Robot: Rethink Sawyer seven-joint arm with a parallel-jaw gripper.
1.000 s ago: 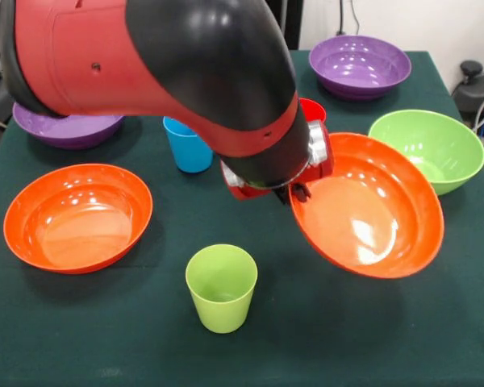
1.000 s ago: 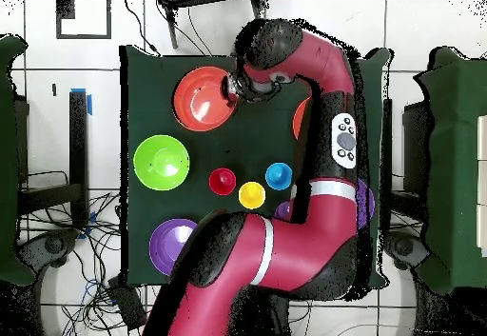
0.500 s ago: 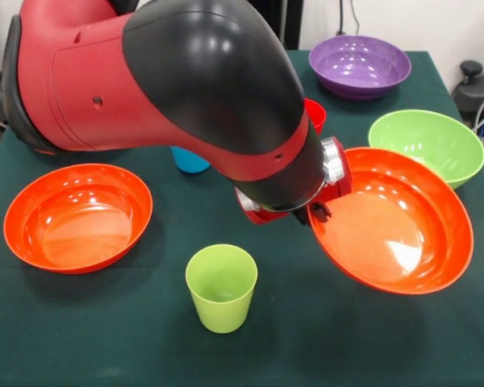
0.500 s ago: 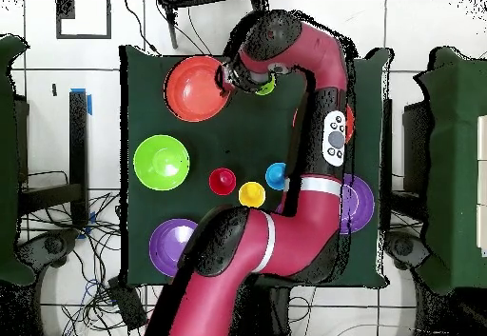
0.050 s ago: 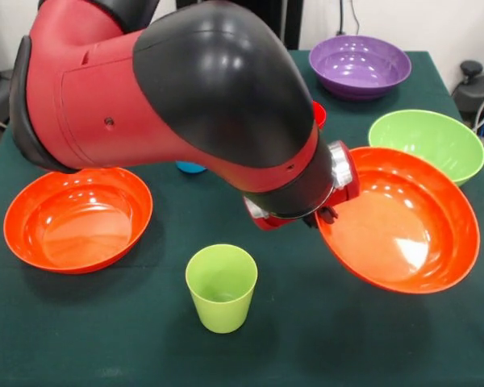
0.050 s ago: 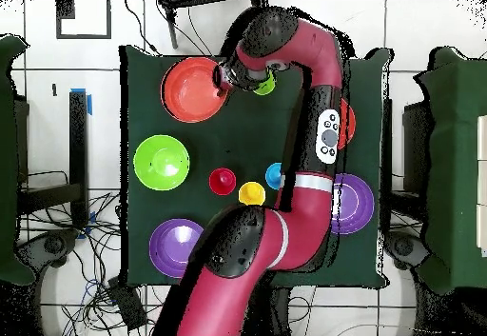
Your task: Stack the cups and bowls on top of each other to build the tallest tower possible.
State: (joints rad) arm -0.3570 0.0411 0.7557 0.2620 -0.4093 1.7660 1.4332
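My gripper [image 5: 327,211] is shut on the left rim of an orange bowl [image 5: 399,234], holding it slightly tilted just above the table at the right of the front view. Overhead, the gripper [image 6: 224,77] sits at that bowl's [image 6: 190,89] right edge. The light green cup [image 5: 221,286] stands upright, left of the held bowl and apart from it; overhead, the light green cup [image 6: 266,85] peeks out beside the arm. A second orange bowl [image 5: 78,216] rests at the left. No tower is standing.
A light green bowl [image 5: 427,143] sits behind the held bowl, and a purple bowl [image 5: 360,64] at the back. Overhead show the red cup [image 6: 223,181], yellow cup [image 6: 252,194], blue cup [image 6: 274,174] and two purple bowls [image 6: 171,247] [image 6: 354,204]. The arm hides much of the table.
The gripper has carried the orange bowl further from the light green bowl and toward the table's front, and the bowl has levelled from a steep tilt. The light green cup has not moved.
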